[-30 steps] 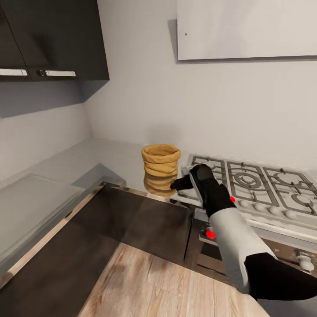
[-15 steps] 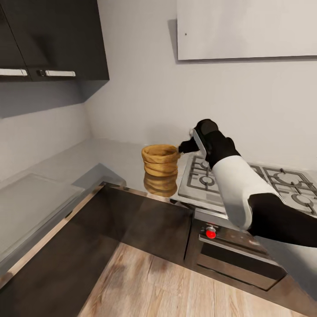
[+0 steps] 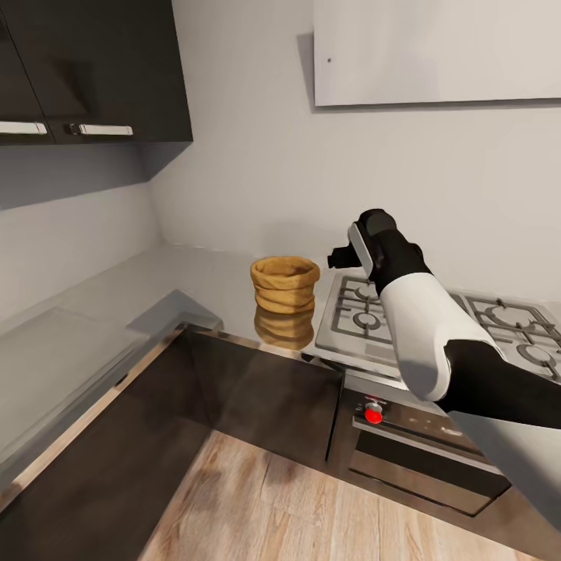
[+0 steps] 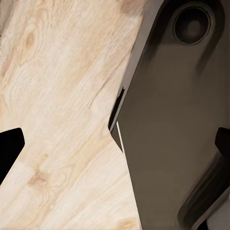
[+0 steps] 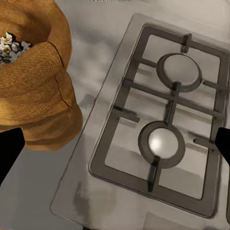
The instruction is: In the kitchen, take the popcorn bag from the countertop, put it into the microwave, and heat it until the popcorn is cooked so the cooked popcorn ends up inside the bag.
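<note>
The tan popcorn bag (image 3: 285, 284) stands upright on the grey countertop (image 3: 195, 280), just left of the gas hob. In the right wrist view the popcorn bag (image 5: 36, 84) has white popcorn (image 5: 9, 45) in its open mouth. My right gripper (image 3: 336, 255) hovers above the hob's near-left burners, a short way right of the bag's rim and apart from it. Its dark fingertips (image 5: 9, 151) sit wide apart, so the right gripper (image 5: 115, 148) is open and empty. My left gripper (image 4: 115, 148) hangs open over the wooden floor. The microwave is out of view.
A steel gas hob (image 3: 436, 323) with grates lies right of the bag, above a dark oven with a red knob (image 3: 373, 414). Dark wall cabinets (image 3: 93, 70) hang at the upper left. Wooden floor (image 3: 273, 506) lies in front of the dark base cabinets.
My right arm rose from the counter's front edge beside the bag to above the hob, then drew slightly right of the bag. The bag has stayed put.
</note>
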`<state>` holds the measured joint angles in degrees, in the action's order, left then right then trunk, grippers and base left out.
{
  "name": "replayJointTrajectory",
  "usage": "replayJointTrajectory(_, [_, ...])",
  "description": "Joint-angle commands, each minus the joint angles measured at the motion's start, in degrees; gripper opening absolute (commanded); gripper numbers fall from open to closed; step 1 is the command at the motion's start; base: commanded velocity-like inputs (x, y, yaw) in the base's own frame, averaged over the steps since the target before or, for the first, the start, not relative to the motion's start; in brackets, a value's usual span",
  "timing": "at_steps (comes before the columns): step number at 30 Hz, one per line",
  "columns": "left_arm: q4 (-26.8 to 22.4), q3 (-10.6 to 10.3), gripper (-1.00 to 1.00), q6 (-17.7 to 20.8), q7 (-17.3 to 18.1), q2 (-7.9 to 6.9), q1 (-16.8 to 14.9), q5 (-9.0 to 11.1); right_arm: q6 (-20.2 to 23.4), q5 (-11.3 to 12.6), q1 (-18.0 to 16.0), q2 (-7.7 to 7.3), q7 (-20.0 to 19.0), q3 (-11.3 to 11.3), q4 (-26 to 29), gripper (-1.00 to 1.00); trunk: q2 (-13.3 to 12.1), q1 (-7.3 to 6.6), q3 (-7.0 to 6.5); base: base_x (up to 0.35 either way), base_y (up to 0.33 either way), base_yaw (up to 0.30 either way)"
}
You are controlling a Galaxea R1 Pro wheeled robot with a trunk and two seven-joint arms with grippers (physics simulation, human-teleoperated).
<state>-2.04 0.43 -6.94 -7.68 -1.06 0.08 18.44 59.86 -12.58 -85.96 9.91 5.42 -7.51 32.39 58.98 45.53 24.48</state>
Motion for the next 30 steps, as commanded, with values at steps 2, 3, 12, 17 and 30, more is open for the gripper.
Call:
replayJointTrajectory(2, [-0.1,0.0,1.0,-0.1,-0.1,0.0,0.0,0.2,0.1,-0.1,0.0,0.09,0.1,-0.4,0.0,1.0,0.0,0.02,0.06,0.238,0.0,0.0])
replayJointTrajectory(3, [-0.1,0.0,1.0,-0.1,-0.1,0.0,0.0,0.2,0.1,-0.1,0.0,0.09,0.1,-0.4,0.0,1.0,0.0,0.02,0.06,0.288,0.0,0.0])
replayJointTrajectory(12, [-0.1,0.0,1.0,-0.1,-0.1,0.0,0.0,0.2,0.1,0.0,0.0,0.09,-0.2,-0.4,0.0,1.0,0.0,0.02,0.06,0.315,0.0,0.0])
replayJointTrajectory(17, [-0.1,0.0,1.0,-0.1,-0.1,0.0,0.0,0.2,0.1,0.0,0.0,0.09,-0.1,-0.4,0.0,1.0,0.0,0.02,0.06,0.314,0.0,0.0])
replayJointTrajectory(30, [-0.1,0.0,1.0,-0.1,-0.1,0.0,0.0,0.1,0.1,0.2,0.0,0.09,-0.2,-0.4,-0.3,1.0,0.0,0.02,0.06,0.084,0.0,0.0])
